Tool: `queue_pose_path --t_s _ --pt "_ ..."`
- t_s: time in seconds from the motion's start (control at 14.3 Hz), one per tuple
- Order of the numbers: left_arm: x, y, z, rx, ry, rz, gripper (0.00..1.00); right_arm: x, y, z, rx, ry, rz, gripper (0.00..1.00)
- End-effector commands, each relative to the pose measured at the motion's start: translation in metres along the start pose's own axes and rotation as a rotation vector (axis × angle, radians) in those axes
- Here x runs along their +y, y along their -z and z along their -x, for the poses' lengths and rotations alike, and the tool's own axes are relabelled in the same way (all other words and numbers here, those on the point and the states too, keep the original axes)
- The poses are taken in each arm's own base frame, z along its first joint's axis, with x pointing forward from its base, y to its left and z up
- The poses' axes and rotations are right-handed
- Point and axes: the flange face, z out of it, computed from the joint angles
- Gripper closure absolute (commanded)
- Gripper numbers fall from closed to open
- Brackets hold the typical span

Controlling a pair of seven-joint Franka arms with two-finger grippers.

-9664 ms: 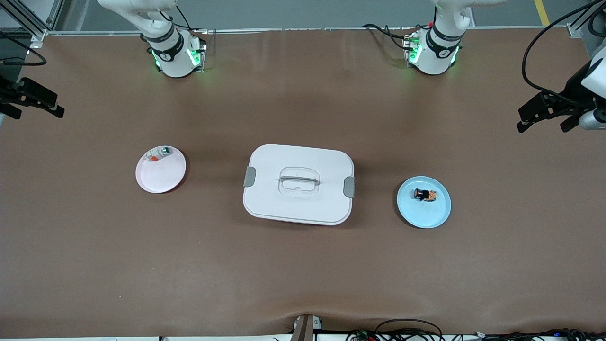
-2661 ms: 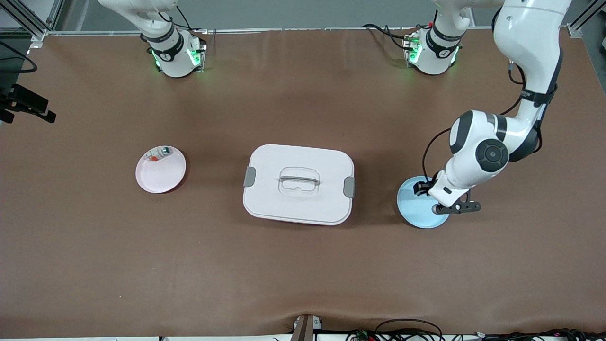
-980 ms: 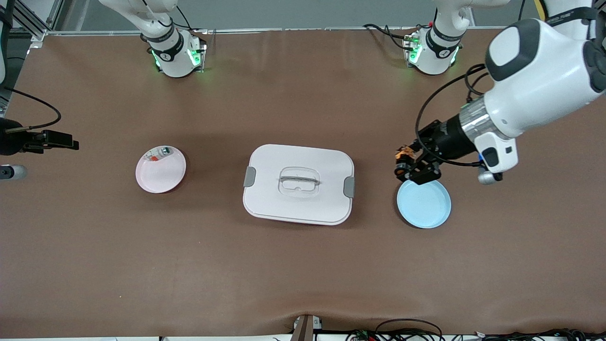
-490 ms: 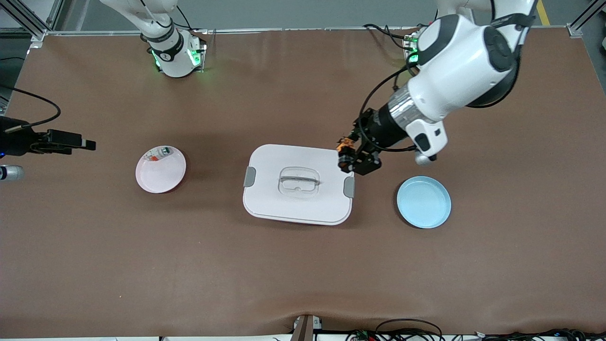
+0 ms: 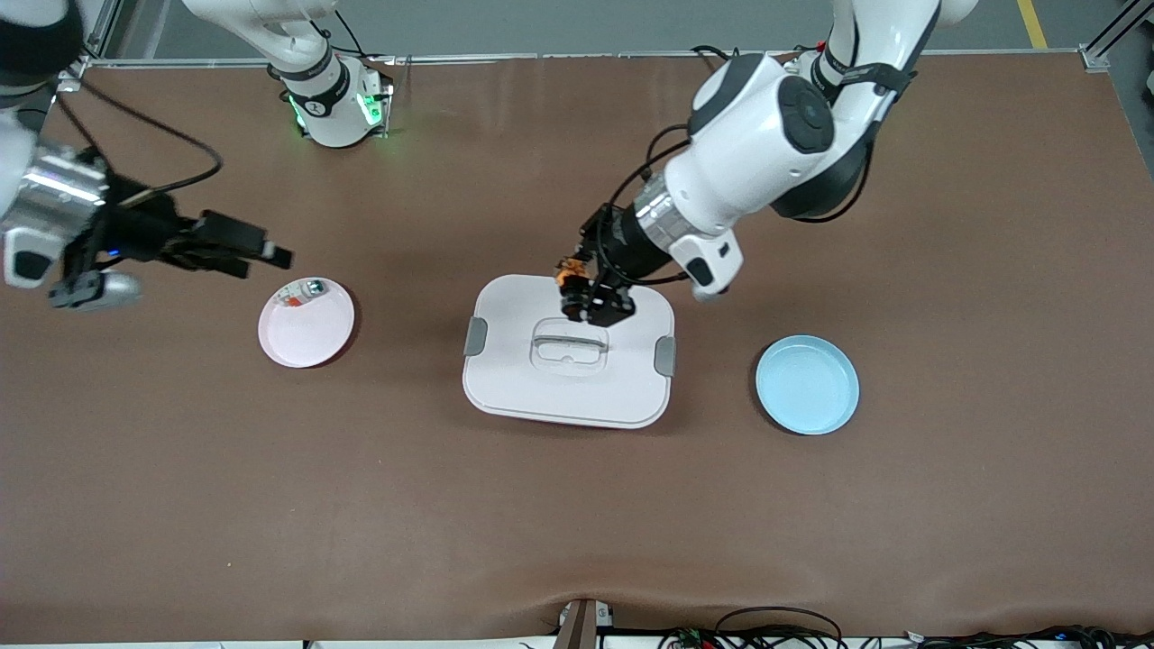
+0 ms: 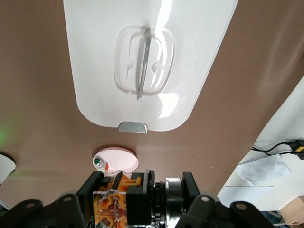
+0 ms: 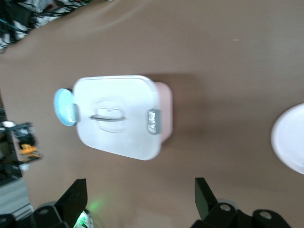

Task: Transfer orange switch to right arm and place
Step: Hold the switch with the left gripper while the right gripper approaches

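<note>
Left gripper (image 5: 586,297) clamped on orange switch (image 5: 568,273), over white box (image 5: 505,379). Right gripper (image 5: 257,252) jaws wide, empty (pink plate (image 5: 311,338) at its 5 o'clock).

Most of the orange switch (image 5: 569,272) is covered by the left gripper (image 5: 590,302) over the white lidded box (image 5: 568,397); its cap is cut off by the left wrist view's edge. The contents of the box are concealed. The small part on the pink plate (image 5: 306,335) is too small to be identified
</note>
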Motion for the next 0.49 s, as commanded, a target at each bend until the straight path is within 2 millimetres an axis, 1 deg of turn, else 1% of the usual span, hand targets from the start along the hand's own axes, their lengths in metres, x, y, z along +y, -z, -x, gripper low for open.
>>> queue_pose_path --t_s 0.0,0.07,0.21,0.42 --pt "-0.009 -0.007 0.021 -0.012 -0.012 -0.004 0.53 -0.015 -0.025 0.027 0.028 -0.029 -0.101 0.0" --pt "-0.013 -0.01 0.024 -0.01 -0.02 -0.008 0.53 -0.024 -0.032 0.032 0.041 -0.029 -0.131 0.0" --pt "-0.025 -0.019 0.033 -0.008 -0.038 -0.025 0.53 -0.041 -0.056 0.045 0.054 -0.016 -0.158 0.0" --pt "-0.028 -0.029 0.032 0.013 -0.054 -0.03 0.53 -0.07 -0.086 0.06 0.055 -0.014 -0.203 0.0"
